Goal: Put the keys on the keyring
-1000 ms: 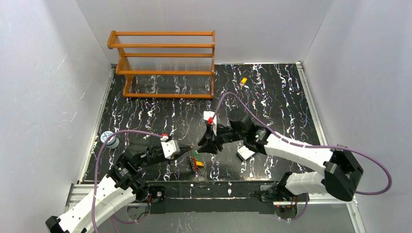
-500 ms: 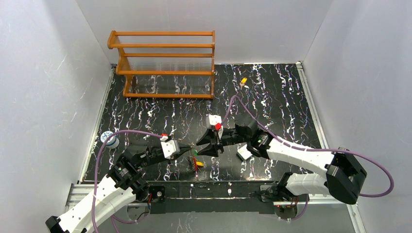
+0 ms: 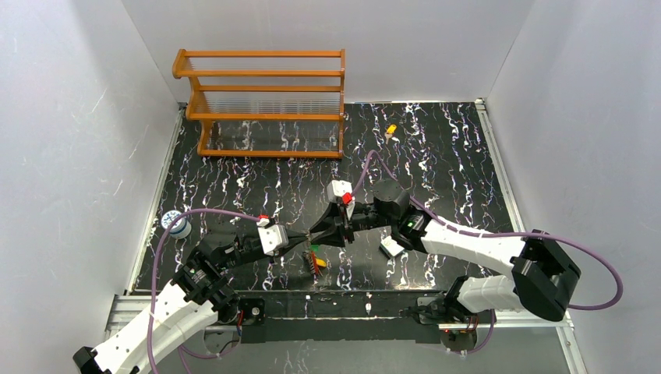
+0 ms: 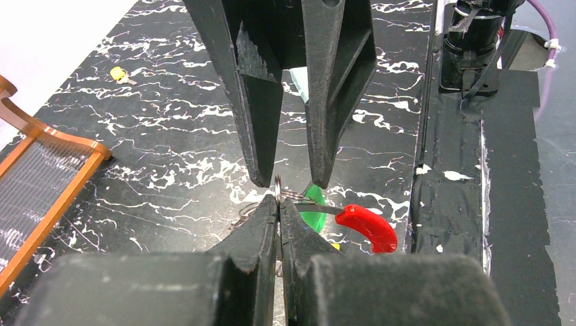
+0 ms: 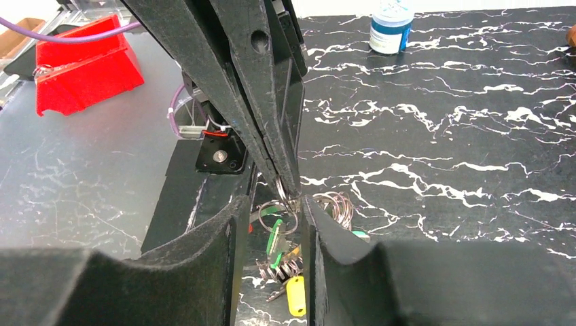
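My left gripper (image 4: 278, 204) is shut on a thin silver keyring (image 4: 278, 185), which it holds edge-on well above the table. From the ring hang keys with a green head (image 4: 314, 210) and a red head (image 4: 367, 227); a yellow-headed key (image 5: 296, 295) lies below them among more silver rings. My right gripper (image 5: 275, 204) faces the left one and stands open, its fingers on either side of the keyring (image 5: 280, 190) and the left fingertips. In the top view the two grippers (image 3: 308, 240) (image 3: 319, 236) meet tip to tip at front centre.
A wooden rack (image 3: 265, 101) stands at the back left. A small yellow key (image 3: 391, 130) lies at the back. A blue-lidded jar (image 3: 176, 224) sits at the left edge and a white card (image 3: 392, 246) under the right arm. A red bin (image 5: 85, 64) is beyond the table's front.
My right gripper has risen a little and turned, and its fingers now straddle the held ring. The left arm has stayed still with its grip.
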Robot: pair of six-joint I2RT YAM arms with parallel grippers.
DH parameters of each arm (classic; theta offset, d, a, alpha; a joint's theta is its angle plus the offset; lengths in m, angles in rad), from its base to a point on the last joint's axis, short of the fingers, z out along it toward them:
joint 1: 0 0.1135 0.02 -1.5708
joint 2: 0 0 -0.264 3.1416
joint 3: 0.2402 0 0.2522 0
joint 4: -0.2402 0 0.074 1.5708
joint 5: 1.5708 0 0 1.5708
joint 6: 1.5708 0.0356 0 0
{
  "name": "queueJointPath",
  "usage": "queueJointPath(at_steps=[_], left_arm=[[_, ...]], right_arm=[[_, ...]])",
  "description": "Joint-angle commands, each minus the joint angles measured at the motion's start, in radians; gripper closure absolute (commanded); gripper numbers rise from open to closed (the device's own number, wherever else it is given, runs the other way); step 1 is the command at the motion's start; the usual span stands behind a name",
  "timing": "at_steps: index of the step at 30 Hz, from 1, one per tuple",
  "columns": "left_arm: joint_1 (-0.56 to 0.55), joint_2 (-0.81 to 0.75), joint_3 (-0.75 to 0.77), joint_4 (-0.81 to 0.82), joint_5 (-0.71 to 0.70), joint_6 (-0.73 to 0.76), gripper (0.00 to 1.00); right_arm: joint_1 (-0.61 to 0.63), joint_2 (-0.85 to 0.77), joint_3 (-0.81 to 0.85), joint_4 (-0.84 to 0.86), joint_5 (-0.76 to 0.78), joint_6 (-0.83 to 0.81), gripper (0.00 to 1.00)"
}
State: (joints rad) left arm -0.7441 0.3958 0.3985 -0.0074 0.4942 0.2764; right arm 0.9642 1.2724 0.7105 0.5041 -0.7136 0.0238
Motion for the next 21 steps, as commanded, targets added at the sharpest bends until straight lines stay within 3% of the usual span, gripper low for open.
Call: queueJointPath(at_steps=[1, 8, 11, 15, 19, 21], left_arm=[[-0.006, -0.007, 0.003, 0.041, 0.022, -0.002, 1.0], [-0.006, -0.008, 0.003, 0.041, 0.022, -0.002, 1.0], [-0.006, -0.007, 0.002, 0.042, 0.02, -0.002, 1.0], [-0.006, 0.002, 0.006, 0.046, 0.026, -0.004, 1.0], [-0.005, 0.014, 0.007, 0.044, 0.013, -0.012, 0.78], [-0.006, 0.018, 0.007, 0.041, 0.012, -0.009, 0.75]], right_arm=[[0.001, 0.012, 0.035, 0.093, -0.02, 0.026, 0.62], [0.001, 0.043, 0.046, 0.076, -0.031, 0.018, 0.85], [0.001, 0.034, 0.051, 0.043, -0.015, -0.005, 0.99], [0.002, 0.007, 0.066, -0.036, 0.015, -0.057, 0.99], [0.001, -0.007, 0.129, -0.232, 0.058, -0.13, 0.99], [0.001, -0.002, 0.178, -0.352, 0.066, -0.178, 0.99]])
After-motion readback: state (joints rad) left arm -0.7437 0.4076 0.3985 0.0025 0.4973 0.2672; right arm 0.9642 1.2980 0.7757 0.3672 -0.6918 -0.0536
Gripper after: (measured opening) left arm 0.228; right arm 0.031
